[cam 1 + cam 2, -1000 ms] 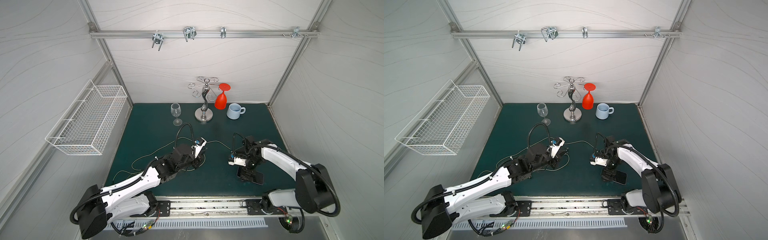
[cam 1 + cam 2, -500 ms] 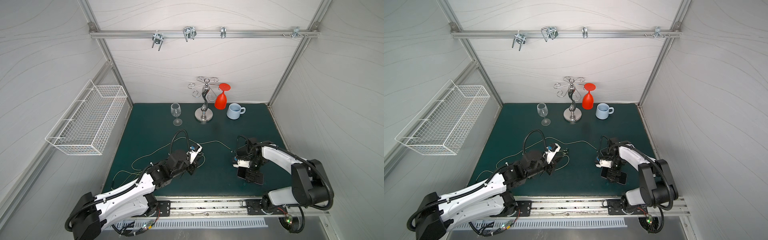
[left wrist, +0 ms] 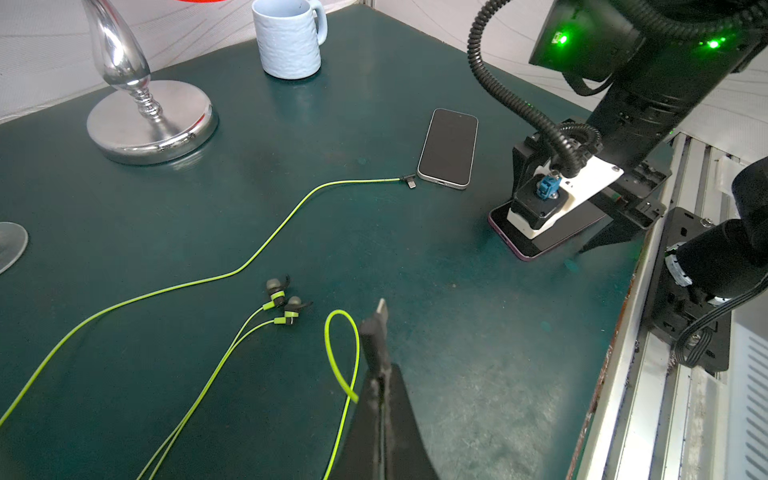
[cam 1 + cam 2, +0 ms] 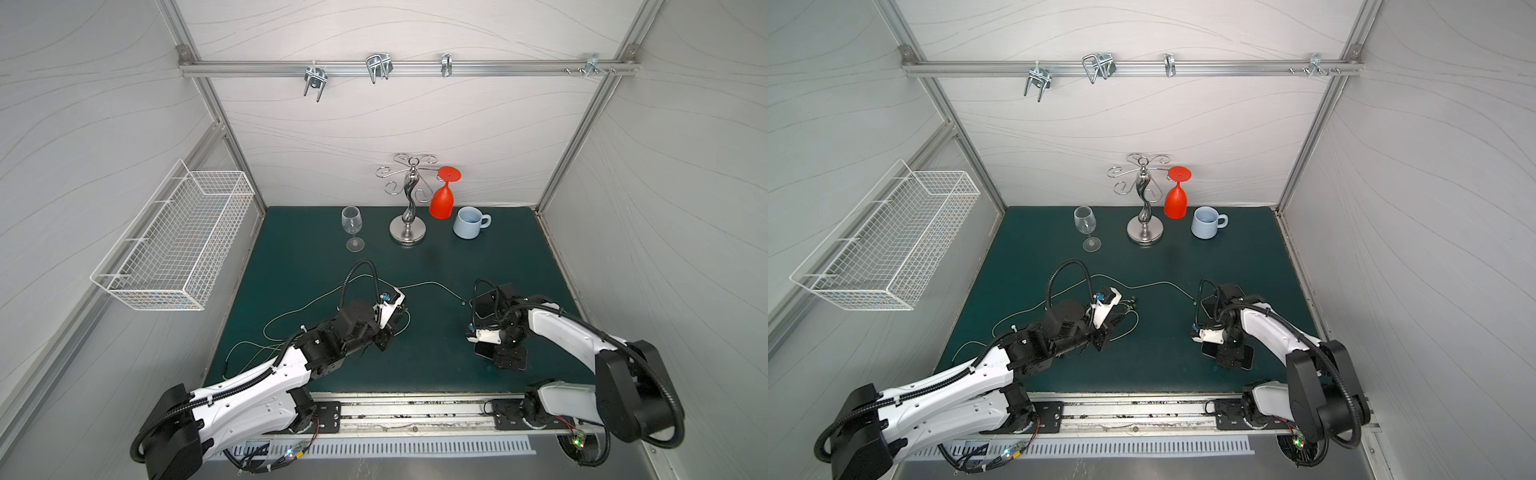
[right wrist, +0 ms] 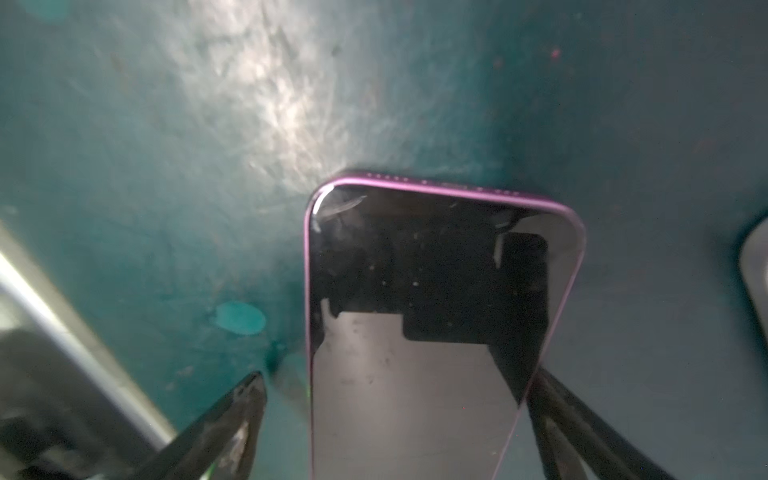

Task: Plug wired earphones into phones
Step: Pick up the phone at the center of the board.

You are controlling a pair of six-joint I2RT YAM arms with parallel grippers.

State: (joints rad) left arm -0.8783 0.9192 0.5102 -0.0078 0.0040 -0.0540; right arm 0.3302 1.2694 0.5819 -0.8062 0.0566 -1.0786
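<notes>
My left gripper [image 3: 380, 374] is shut on the dark plug [image 3: 376, 332] of one set of earphones. Its yellow-green cable loops [image 3: 343, 353] beside the fingers, and two earbuds [image 3: 282, 303] lie on the mat. In both top views the left gripper [image 4: 384, 336] [image 4: 1100, 338] sits mid-mat. A silver-rimmed phone [image 3: 448, 148] lies flat, with the other earphones' plug [image 3: 409, 181] just off its end. My right gripper [image 5: 395, 376] is open and straddles a purple-rimmed phone [image 5: 436, 291] [image 3: 536, 245] near the front right [image 4: 484, 351]. One finger stands clear of the phone's side; the other is at its edge.
At the back of the green mat stand a pale blue mug [image 4: 469, 222], a chrome glass stand [image 4: 408, 232] with a red glass [image 4: 442, 199] hanging from it, and a clear wine glass [image 4: 352, 226]. A wire basket [image 4: 174, 237] hangs on the left wall. A metal rail [image 4: 407, 411] runs along the front edge.
My left gripper has drawn back toward the front of the mat, still shut on the plug. The right gripper has shifted slightly toward the front, over the purple-rimmed phone.
</notes>
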